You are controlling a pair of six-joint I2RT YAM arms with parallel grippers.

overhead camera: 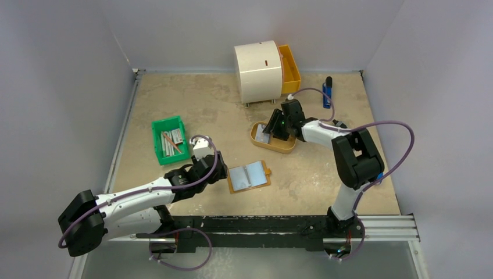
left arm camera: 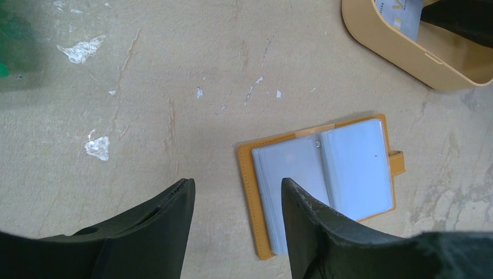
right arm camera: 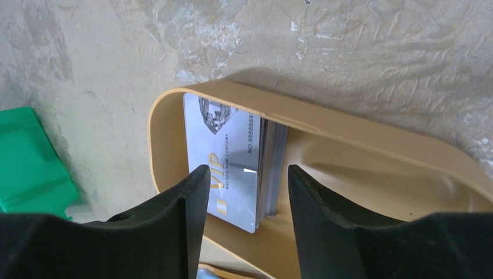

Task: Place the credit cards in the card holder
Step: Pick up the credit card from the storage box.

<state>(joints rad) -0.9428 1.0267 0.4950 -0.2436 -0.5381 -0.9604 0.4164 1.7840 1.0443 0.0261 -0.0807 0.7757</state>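
The tan card holder lies open on the table, its clear pockets up, and also shows in the left wrist view. My left gripper is open and empty, low over the holder's left edge, one finger over the left page. It shows in the top view just left of the holder. The credit cards, a leaning stack of silver cards with "VIP" on the top one, stand in the tan oval tray. My right gripper is open, its fingers either side of the stack, above the tray.
A green bin with grey bars stands left of the left gripper. A white cylinder box with an orange drawer sits at the back. A blue and black tool lies at the back right. The tray shows at the left wrist view's top right.
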